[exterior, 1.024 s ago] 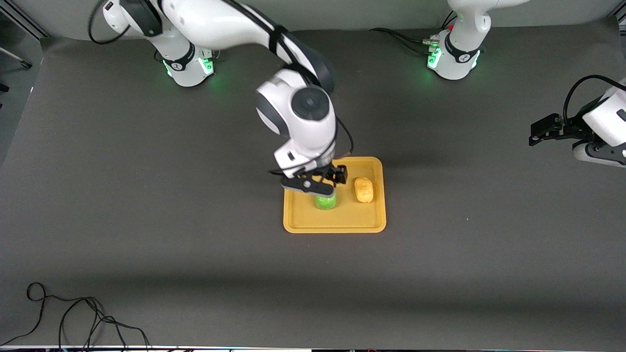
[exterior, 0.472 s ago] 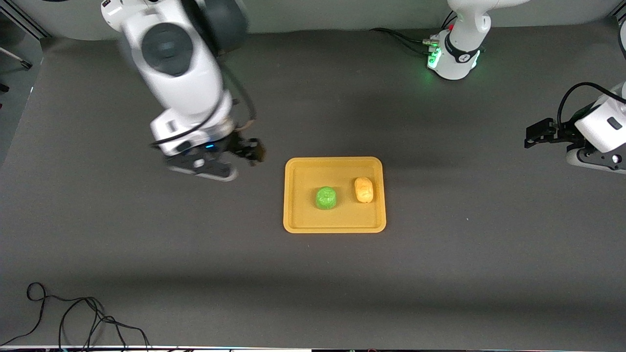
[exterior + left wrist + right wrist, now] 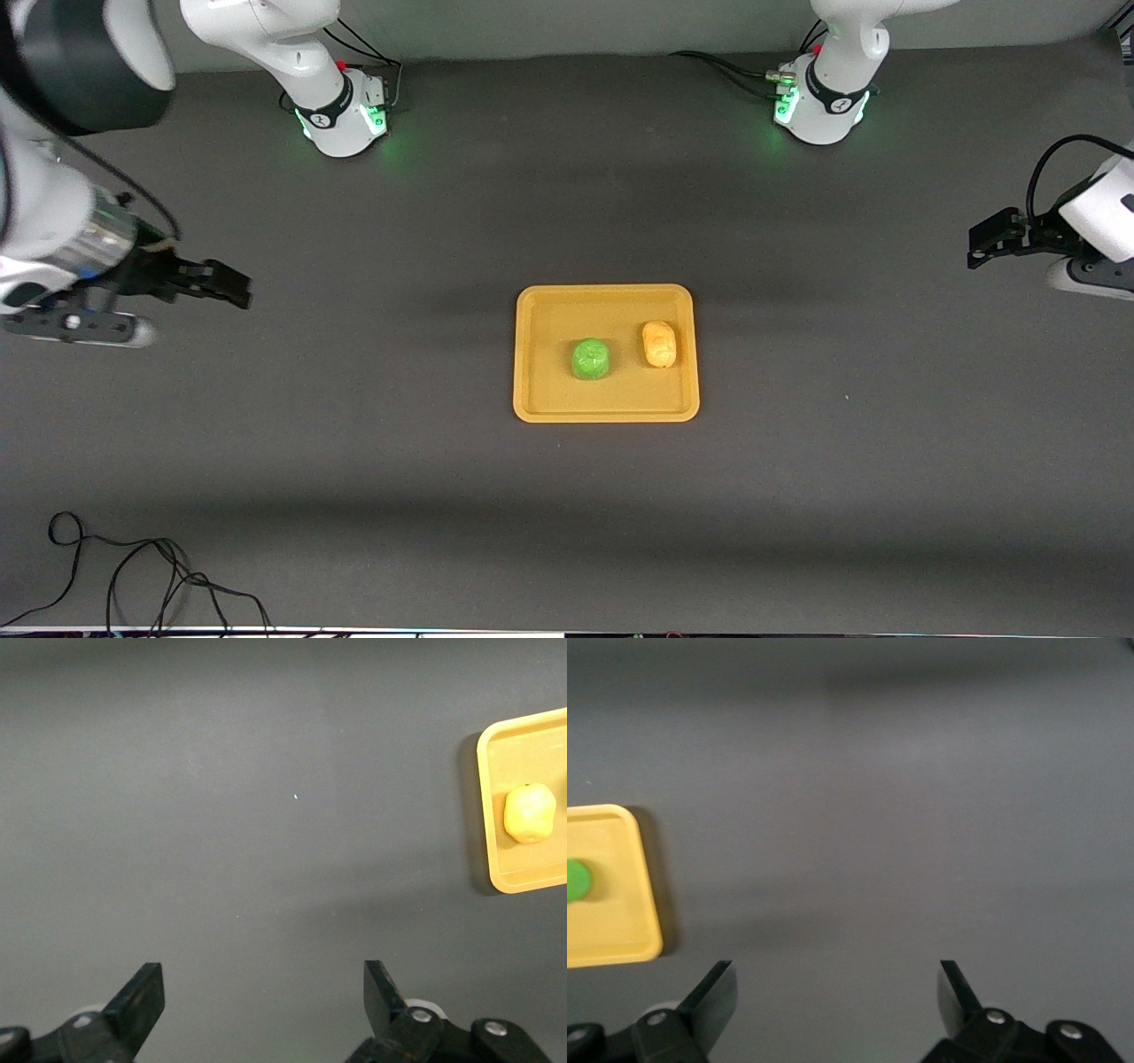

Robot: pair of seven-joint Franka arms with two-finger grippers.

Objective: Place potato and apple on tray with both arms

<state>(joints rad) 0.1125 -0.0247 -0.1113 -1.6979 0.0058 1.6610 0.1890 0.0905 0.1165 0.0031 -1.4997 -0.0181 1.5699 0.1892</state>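
Observation:
The yellow-orange tray [image 3: 540,403] lies mid-table. The green apple [image 3: 590,359] and the yellow-tan potato [image 3: 659,344] lie on it side by side, the potato toward the left arm's end. My right gripper [image 3: 232,290] is open and empty, up over bare table at the right arm's end. My left gripper [image 3: 979,251] is open and empty, over bare table at the left arm's end. The left wrist view shows the tray's edge [image 3: 490,859] with the potato [image 3: 530,812]. The right wrist view shows the tray's corner [image 3: 633,904] and part of the apple [image 3: 576,880].
Both arm bases [image 3: 341,115] [image 3: 822,106] stand along the table's edge farthest from the front camera. A black cable [image 3: 133,576] lies coiled at the table's near corner at the right arm's end. The table is a dark grey mat.
My right gripper has let go of the apple on the tray, risen and swung away to the right arm's end of the table. The left arm has barely moved.

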